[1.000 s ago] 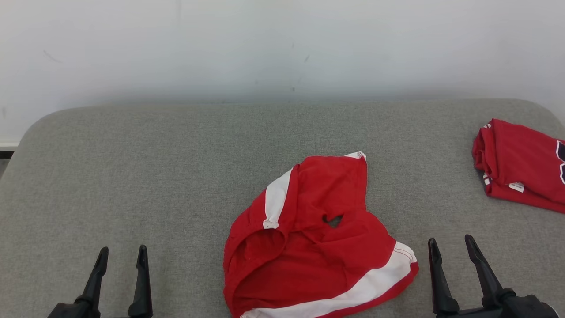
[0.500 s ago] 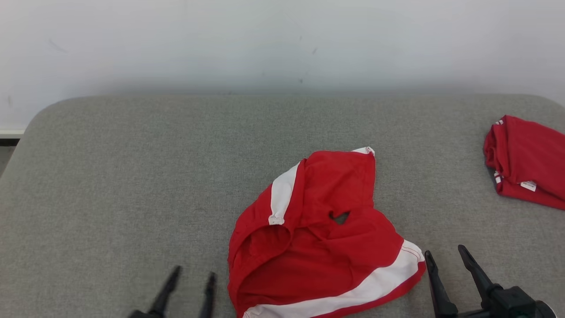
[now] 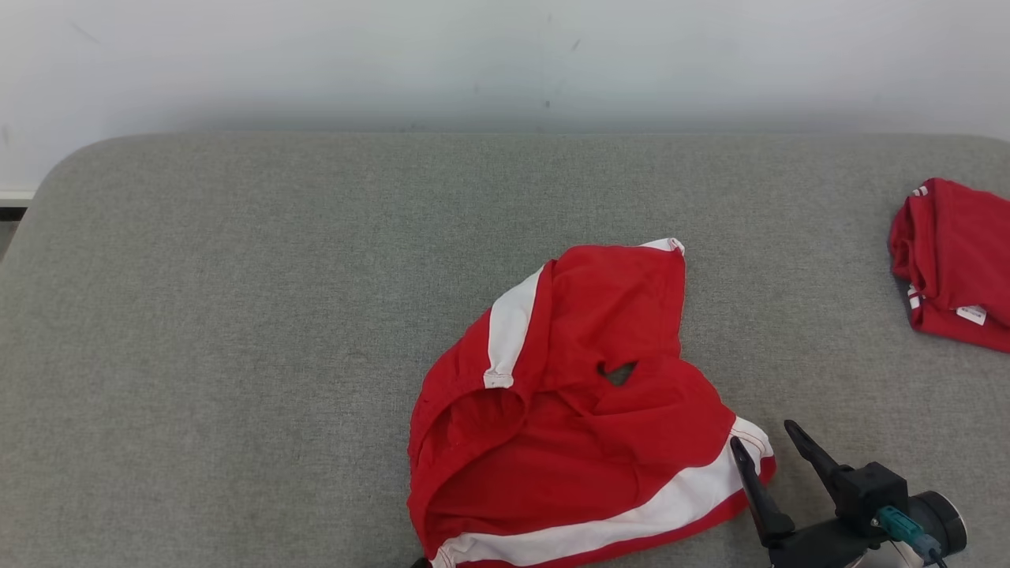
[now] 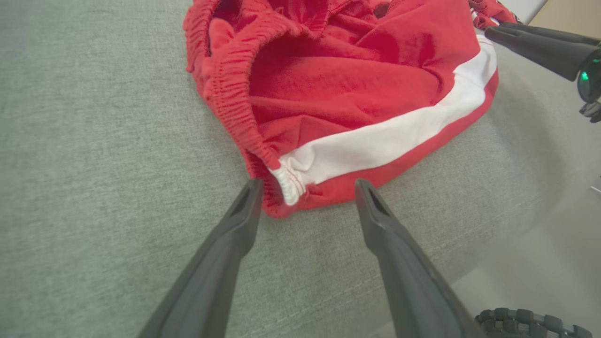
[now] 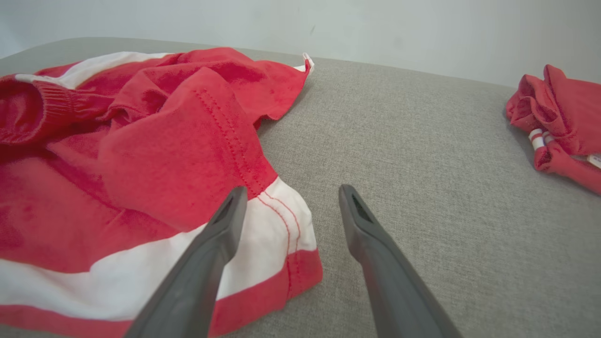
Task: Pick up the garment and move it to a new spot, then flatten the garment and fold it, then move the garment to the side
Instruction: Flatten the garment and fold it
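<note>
Garment (image 3: 584, 418): red shorts with white side stripes, crumpled in a loose heap on the grey surface, at the near edge and a little right of centre, between the two grippers.
Left gripper (image 4: 308, 187): jaws wide apart with nothing in them. It sits low at the garment's near left corner, with the tips on either side of the spot where the waistband meets the white stripe. The left finger is just beside the gathered red edge; I cannot tell whether it touches.
Waistband (image 4: 230, 94): ruffled elastic, gaping open towards the left gripper, with the red lining showing inside.
Stripe (image 4: 389, 136): a white band running along the near side of the garment from the waistband corner to the hem on the right, with a narrow red edge below it.
Right gripper (image 3: 764, 434): jaws spread wide, holding nothing. It is at the garment's near right corner. In the right wrist view its left finger lies over the white hem corner and its right finger over bare grey fabric.
Surface (image 3: 237, 315): grey woven padding with rounded far corners. It is bare to the left of the garment.
Upper garment: one leg is folded up and away from the robot, with a second white stripe along its left side. A small gap in the middle shows grey through it.
Folded cloth (image 3: 955, 260): red with small white marks and a white label. It lies at the far right edge, well apart from the garment.
Wall (image 3: 473, 63): pale, with a few faint scuffs, rising behind the surface.
</note>
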`<state>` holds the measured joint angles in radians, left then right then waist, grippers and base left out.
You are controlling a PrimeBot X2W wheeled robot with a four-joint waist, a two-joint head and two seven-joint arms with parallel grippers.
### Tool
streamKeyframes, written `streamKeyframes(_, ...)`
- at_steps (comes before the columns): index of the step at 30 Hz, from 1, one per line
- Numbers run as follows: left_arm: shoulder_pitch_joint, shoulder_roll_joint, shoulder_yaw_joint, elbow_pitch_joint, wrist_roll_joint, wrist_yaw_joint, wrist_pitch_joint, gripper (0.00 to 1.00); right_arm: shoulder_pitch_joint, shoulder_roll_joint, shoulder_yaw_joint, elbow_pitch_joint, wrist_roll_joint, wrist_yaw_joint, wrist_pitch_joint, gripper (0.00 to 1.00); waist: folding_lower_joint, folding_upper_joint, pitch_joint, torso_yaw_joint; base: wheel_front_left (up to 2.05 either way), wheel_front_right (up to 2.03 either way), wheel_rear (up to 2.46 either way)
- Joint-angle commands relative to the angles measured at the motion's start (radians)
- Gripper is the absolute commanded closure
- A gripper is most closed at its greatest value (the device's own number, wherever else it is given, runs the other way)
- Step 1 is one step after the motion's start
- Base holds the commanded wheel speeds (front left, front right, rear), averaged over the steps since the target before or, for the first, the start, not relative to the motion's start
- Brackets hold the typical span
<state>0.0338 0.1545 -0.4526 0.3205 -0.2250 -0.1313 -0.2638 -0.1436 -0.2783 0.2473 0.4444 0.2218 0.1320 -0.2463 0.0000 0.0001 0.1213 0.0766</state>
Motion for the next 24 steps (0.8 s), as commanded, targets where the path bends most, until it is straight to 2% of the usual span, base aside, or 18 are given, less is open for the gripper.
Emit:
streamKeyframes(1,-0.017,0.002,-0.007,0.011,-0.006,0.002,0.000,0.00,-0.017,-0.013,0.015,0.016,0.012,-0.003,0.000,0.00,0.0000,-0.0001,0.004,0.001,0.00,0.00,0.00)
streamKeyframes(10,-0.083,-0.009,-0.056,0.059,-0.042,0.002,0.000,0.00,-0.091,-0.045,0.121,0.106,0.093,-0.003,0.007,0.00,0.0000,-0.0001,0.023,0.015,0.00,0.00,0.00)
streamKeyframes(11,-0.090,-0.009,-0.065,0.067,-0.051,0.002,0.000,0.13,-0.097,-0.045,0.131,0.115,0.110,-0.003,0.013,0.00,0.0000,-0.0001,0.026,0.016,0.00,0.00,0.00)
streamKeyframes(12,-0.099,-0.010,-0.068,0.071,-0.055,0.002,0.000,0.53,-0.104,-0.044,0.139,0.123,0.124,-0.003,0.016,0.02,0.0000,-0.0001,0.029,0.016,0.00,0.00,0.00)
streamKeyframes(13,-0.108,-0.011,-0.071,0.076,-0.057,0.002,0.000,0.82,-0.111,-0.046,0.147,0.132,0.132,-0.003,0.017,0.25,0.0000,-0.0001,0.031,0.017,0.00,0.00,0.00)
streamKeyframes(14,-0.114,-0.011,-0.077,0.083,-0.063,0.002,0.000,1.00,-0.120,-0.052,0.158,0.142,0.139,-0.003,0.019,0.58,0.0000,-0.0001,0.033,0.016,0.00,0.00,0.00)
streamKeyframes(15,-0.120,-0.013,-0.081,0.087,-0.069,0.002,0.000,1.00,-0.128,-0.055,0.167,0.150,0.149,-0.003,0.020,1.00,0.0000,-0.0001,0.035,0.016,0.00,0.00,0.00)
streamKeyframes(20,-0.134,-0.020,-0.082,0.098,-0.096,0.002,0.000,1.00,-0.152,-0.060,0.205,0.174,0.181,-0.003,0.004,1.00,0.0000,-0.0001,0.037,0.010,0.00,0.00,0.00)
streamKeyframes(24,-0.114,-0.030,-0.047,0.056,-0.123,0.002,0.000,1.00,-0.132,-0.060,0.194,0.129,0.196,-0.003,-0.013,1.00,0.0000,-0.0001,0.031,0.005,0.00,0.00,0.00)
